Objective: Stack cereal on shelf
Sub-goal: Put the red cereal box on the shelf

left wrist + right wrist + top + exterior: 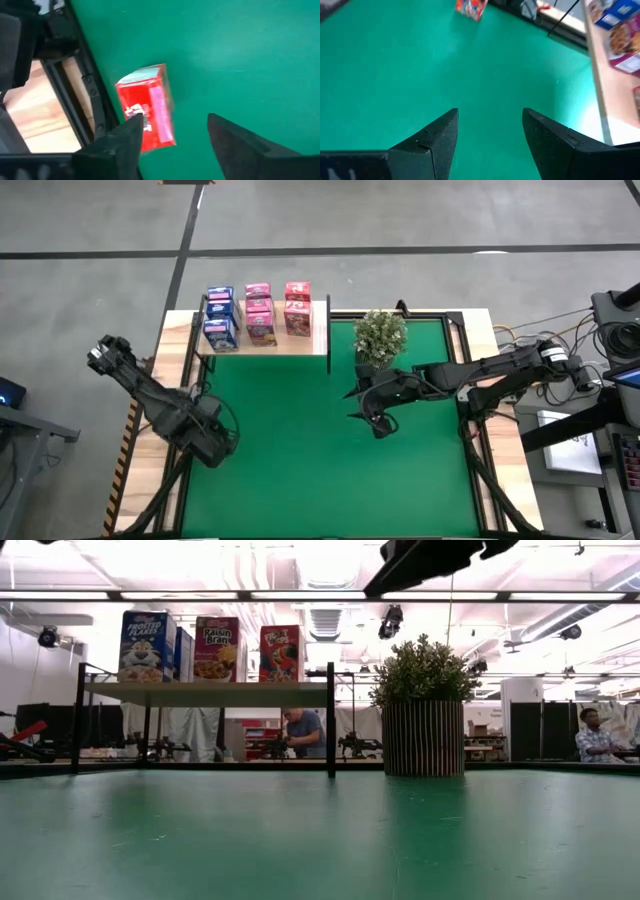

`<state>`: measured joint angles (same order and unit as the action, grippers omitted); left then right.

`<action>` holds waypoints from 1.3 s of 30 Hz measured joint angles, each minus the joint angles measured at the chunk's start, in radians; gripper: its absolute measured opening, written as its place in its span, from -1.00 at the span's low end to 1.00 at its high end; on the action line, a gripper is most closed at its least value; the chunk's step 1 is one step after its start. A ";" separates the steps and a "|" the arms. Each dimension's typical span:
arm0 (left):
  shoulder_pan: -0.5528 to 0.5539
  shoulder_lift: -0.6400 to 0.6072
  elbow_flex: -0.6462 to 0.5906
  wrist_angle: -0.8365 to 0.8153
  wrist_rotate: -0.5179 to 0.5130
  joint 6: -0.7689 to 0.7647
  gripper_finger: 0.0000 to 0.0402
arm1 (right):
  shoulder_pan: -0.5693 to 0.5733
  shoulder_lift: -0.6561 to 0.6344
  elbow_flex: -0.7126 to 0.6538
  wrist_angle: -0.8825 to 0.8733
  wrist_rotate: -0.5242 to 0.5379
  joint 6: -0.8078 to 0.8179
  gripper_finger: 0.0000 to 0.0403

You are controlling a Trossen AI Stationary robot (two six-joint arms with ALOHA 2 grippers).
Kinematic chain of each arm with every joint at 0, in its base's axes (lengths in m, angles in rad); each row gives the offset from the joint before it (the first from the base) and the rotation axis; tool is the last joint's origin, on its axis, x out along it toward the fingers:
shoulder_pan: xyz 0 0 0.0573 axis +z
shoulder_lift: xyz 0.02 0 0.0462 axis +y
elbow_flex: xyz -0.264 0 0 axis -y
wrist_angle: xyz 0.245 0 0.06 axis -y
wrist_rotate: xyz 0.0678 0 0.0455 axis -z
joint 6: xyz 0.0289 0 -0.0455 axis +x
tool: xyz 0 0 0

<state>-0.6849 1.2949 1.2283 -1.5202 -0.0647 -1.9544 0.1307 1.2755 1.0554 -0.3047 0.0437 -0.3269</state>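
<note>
The pale wood shelf (262, 342) stands at the far left of the green mat, its board up on black uprights (330, 720). Cereal boxes stand on it in three rows: blue (220, 320), pink (258, 315) and red-pink (297, 310). From the low view they show as blue (147, 645), pink (217, 648) and red (282, 652). One more red box (147, 107) rests on the mat near its left edge, also seen far off as a box (470, 7). My left gripper (172, 135) is open above it. My right gripper (490, 127) is open over mid-mat. My left gripper comes at the red box from above, and one fingertip (130, 132) shows in front of the box's lower corner (145, 125). I cannot tell whether it touches. The box rests on the mat.
A potted green plant (380, 335) in a ribbed pot (422, 738) stands at the mat's far edge, right of the shelf and just beyond my right arm. The black frame rail (92, 95) and bare wood run along the mat's left side. People work in the room behind.
</note>
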 joint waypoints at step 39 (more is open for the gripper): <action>-0.101 0.016 -0.244 0.141 -0.005 -0.124 0.16 | 0.002 -0.083 -0.065 0.062 0.000 0.009 0.04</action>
<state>-0.7856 1.3113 0.9840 -1.3795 -0.0696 -2.0785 0.1322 1.1923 0.9901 -0.2428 0.0437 -0.3180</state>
